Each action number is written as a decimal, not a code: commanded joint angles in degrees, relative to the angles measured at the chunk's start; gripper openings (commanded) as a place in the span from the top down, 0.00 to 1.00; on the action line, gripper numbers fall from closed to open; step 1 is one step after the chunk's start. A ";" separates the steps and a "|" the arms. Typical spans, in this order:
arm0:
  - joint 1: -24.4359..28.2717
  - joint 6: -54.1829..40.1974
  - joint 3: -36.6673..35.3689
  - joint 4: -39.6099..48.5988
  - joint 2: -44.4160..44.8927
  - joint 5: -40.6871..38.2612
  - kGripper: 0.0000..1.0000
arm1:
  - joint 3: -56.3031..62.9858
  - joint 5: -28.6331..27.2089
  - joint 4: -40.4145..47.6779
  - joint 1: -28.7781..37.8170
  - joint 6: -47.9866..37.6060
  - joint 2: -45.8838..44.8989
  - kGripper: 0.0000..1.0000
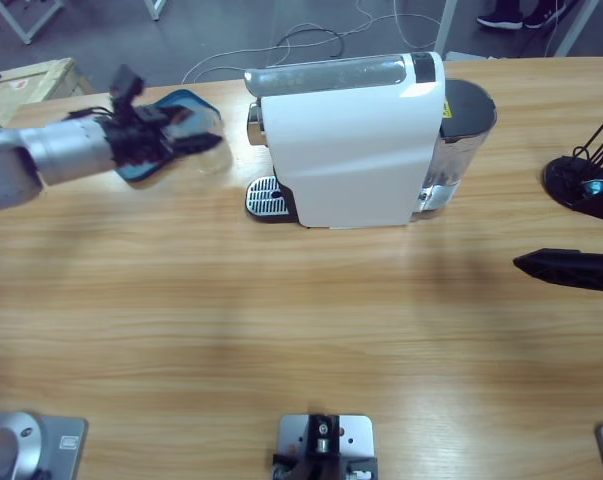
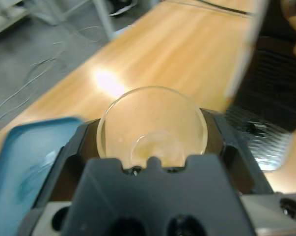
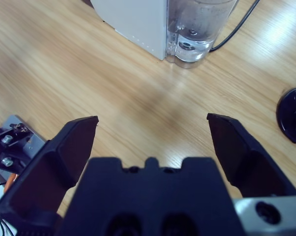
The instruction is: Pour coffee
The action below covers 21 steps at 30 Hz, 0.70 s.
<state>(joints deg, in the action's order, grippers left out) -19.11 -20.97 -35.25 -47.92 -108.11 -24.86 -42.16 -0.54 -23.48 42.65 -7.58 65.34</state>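
Both hands near table edges.

1. My left gripper is matt black plastic, clamping a smooth clear glass.
2. Beside the glass, the coffee machine looks glossy white plastic.
3. The table is smooth varnished wood.

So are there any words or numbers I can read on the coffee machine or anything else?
No, none can be read.
The coffee machine has a small yellow sticker near its dark water tank, too small to read.
The wooden crate past the table's far left corner has a small reddish mark, also too small.
The glass in the left hand and the blue tray show no writing.
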 commanded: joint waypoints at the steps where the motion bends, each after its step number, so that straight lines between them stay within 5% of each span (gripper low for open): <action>1: 7.83 9.94 -6.69 2.18 -2.51 16.99 1.00 | 2.69 0.12 0.54 -0.09 -1.40 0.00 0.00; 21: 9.67 10.25 -19.48 15.35 -11.93 20.65 1.00 | 2.17 0.10 2.11 -0.11 -1.65 4.26 0.00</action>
<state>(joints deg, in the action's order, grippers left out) -10.09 -11.38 -50.72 -38.65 -116.88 -5.13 -41.40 -0.54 -22.98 42.65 -8.68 65.96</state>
